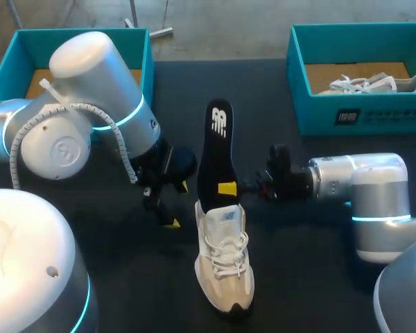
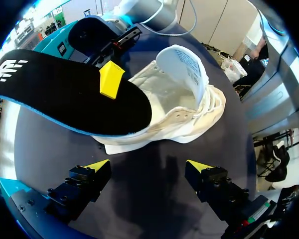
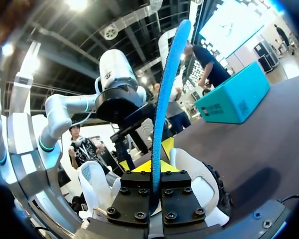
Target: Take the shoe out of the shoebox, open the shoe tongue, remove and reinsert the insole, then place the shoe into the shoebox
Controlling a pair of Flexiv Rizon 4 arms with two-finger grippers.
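Beyond the heel of the cream lace-up sneaker on the desk, the long black foam insole extends in line with it, its near end at the shoe's mouth, pinched between the right fingers. The left fingers gape empty beside the shoe.

Dark table, matte surface. You have three things resting directly on it.
- Shoe: pale sneaker, upright on its sole near the middle, toe toward the near edge.
- Far-left shoebox: teal, well beyond the shoe's heel, on the left-arm side.
- Far-right shoebox: teal, also beyond the heel, on the right-arm side, well apart from the shoe.
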